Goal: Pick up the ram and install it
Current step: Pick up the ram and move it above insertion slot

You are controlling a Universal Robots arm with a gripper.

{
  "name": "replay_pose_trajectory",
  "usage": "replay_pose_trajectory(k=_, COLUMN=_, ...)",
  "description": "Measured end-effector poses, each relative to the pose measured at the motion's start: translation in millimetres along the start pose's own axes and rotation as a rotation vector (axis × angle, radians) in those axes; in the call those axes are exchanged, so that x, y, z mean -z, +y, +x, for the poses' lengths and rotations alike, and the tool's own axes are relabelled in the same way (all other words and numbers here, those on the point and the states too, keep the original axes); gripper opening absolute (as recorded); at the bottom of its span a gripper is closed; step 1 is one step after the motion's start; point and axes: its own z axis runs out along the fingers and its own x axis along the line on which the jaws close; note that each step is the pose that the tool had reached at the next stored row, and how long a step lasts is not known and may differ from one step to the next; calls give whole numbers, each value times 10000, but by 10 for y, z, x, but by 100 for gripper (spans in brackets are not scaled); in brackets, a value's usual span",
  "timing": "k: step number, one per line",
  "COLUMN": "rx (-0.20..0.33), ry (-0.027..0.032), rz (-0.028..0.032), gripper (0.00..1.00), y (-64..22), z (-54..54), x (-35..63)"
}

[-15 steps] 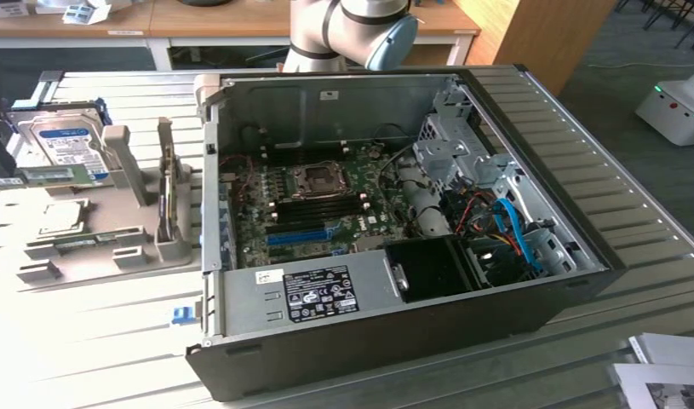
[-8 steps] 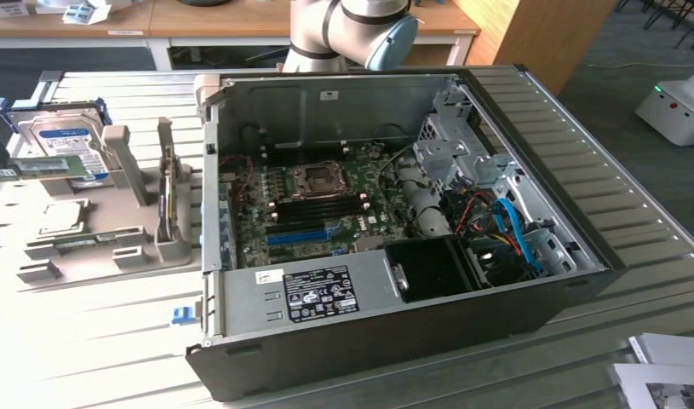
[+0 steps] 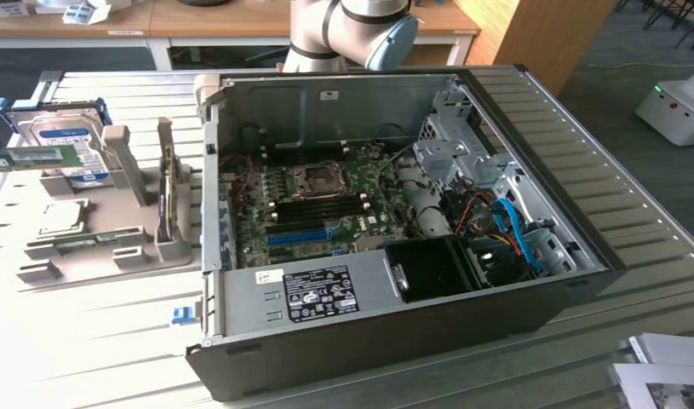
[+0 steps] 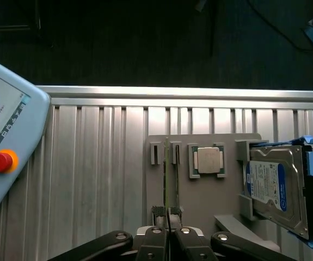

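ram (image 4: pixel 166 174) is held on edge in the air above the grey fixture (image 4: pixel 205 198), seen edge-on and running straight out from the jaw gap. Its far end hangs free above the fixture. gripper (image 4: pixel 167 213): jaws stand nearly together, just a sliver between the pads. They grip the stick's near end; it looks lifted, not seated. Processor chip (image 4: pixel 208 160) sits just beside the ram off 1 finger's side, hard drive (image 4: pixel 273 187) further out on that same side, teach pendant (image 4: pixel 4 147) well off the other side. Risks, my read: a pinch at 1 end could let it pivot. Any skew could clip the chip.
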Motion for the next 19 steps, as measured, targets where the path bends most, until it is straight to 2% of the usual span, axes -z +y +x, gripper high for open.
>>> replay_pose_trajectory(k=2, rx=0, ry=-2, rz=2, gripper=12, y=2, z=-1, x=24)
replay_pose_trajectory(k=15, rx=0, ry=1, rz=0, gripper=12, y=2, z=-1, x=26)
replay_pose_trajectory(k=19, rx=0, ry=-1, rz=-18, gripper=12, y=2, z=-1, x=52)
